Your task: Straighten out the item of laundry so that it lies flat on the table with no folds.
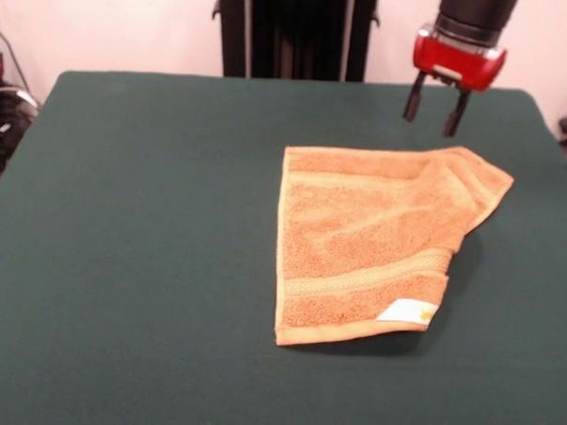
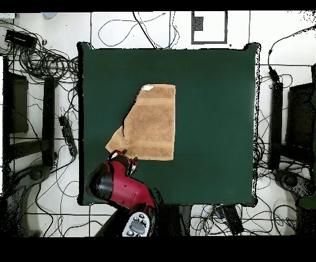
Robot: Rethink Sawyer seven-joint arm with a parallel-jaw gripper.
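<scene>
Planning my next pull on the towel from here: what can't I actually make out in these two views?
- Towel, both views: the part folded under along one side, hidden by the top layer.
- Care tag, front view: print too small to read.
- Table, front view: near edge cut off by the frame.

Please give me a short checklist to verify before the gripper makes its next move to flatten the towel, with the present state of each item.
1. Gripper open and empty: ok, its two fingers stand apart with nothing between them.
2. Gripper clear of the towel: ok, it hangs above the far right corner.
3. Towel flat: not ok, its right side in the front view is folded over.
4. Care tag visible: ok, at the near edge.
5. Room on the table to spread: ok.
6. Layers under the fold: cannot tell.
</scene>
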